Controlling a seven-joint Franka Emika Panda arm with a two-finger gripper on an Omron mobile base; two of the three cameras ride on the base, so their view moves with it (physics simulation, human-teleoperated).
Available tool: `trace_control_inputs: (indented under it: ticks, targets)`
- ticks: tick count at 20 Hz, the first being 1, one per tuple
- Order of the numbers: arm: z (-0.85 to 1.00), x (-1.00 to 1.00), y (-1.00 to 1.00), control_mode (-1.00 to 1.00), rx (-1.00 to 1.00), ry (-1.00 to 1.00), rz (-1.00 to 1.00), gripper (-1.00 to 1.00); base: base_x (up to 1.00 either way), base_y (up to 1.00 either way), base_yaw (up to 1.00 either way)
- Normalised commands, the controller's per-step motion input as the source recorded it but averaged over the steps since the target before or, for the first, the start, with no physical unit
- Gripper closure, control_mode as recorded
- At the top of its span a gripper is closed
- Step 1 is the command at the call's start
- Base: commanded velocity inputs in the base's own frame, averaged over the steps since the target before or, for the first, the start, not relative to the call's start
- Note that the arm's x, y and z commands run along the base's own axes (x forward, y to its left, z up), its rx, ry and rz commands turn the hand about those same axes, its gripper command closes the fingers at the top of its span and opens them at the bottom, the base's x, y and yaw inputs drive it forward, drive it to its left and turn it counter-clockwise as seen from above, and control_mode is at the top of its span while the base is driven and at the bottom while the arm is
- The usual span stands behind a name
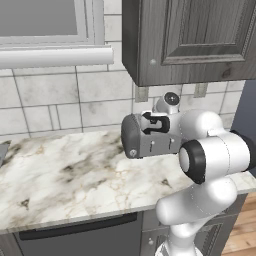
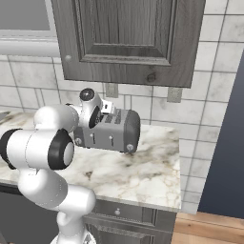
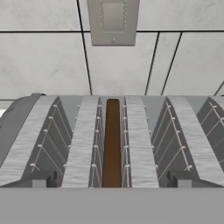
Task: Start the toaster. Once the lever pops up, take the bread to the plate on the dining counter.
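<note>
Fingers (image 3: pixel 112 186) spread wide right over the toaster (image 2: pixel 110 129), lined up on the bread (image 3: pixel 112 144) sitting in its slot, probably so they can straddle it.

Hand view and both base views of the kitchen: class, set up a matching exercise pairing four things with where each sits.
Things:
1. boxy grey metal toaster
2. thin dark-brown bread slice
3. dark grey wooden wall cabinet
4. grey wall outlet plate

Places:
A. standing in a toaster slot
B. on the tiles behind the toaster
C. on the marble worktop
D. hung above the toaster

Pairs: 1-C, 2-A, 3-D, 4-B
</note>
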Motion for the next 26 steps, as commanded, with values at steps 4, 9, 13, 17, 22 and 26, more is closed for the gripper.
trace_control_inputs:
  ticks: [4, 9, 13, 17, 22, 26]
  targets:
    - [0.00, 0.00, 0.00, -1.00, 0.00, 0.00, 0.00, -1.00, 0.00, 0.00, 0.00]
    - [0.00, 0.00, 0.00, -1.00, 0.00, 0.00, 0.00, 1.00, 0.00, 0.00, 0.00]
    - [0.00, 0.00, 0.00, -1.00, 0.00, 0.00, 0.00, 1.00, 0.00, 0.00, 0.00]
    - [0.00, 0.00, 0.00, -1.00, 0.00, 0.00, 0.00, 1.00, 0.00, 0.00, 0.00]
    - [0.00, 0.00, 0.00, -1.00, 0.00, 0.00, 0.00, 1.00, 0.00, 0.00, 0.00]
    - [0.00, 0.00, 0.00, -1.00, 0.00, 0.00, 0.00, 1.00, 0.00, 0.00, 0.00]
